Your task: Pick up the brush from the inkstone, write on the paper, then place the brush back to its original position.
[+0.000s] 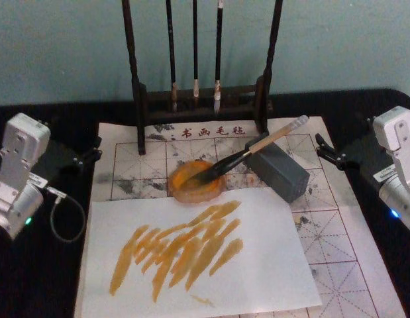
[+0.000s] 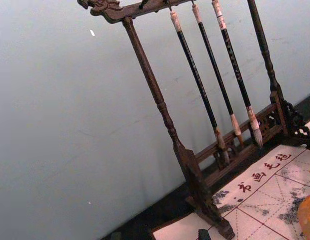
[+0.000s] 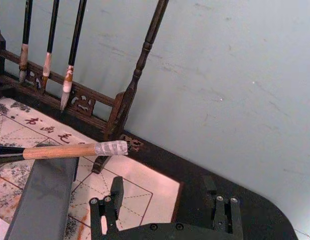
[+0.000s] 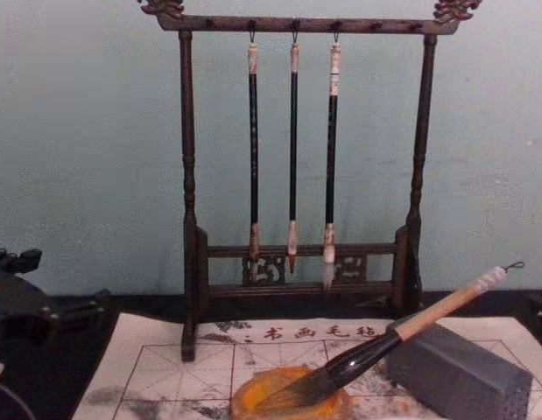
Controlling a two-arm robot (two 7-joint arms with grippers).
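Atop the paper [image 1: 334, 228], orange-streaked sheet [image 1: 261, 255]

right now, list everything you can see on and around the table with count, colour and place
brush: 1, pale handle, dark tip; tip in the inkstone, handle leaning on the block
inkstone: 1, orange; on the grid paper, centre
block: 1, grey; right of the inkstone
thin brushes: 3, dark shafts; hanging on the rack
rack: 1, dark wood; at the back
grid paper: 1, off-white, red lines; on the table
white sheet: 1, orange strokes; over the grid paper, front
table: 1, black
left end effector: 1, black; left table edge
right end effector: 1, black, open; right table edge
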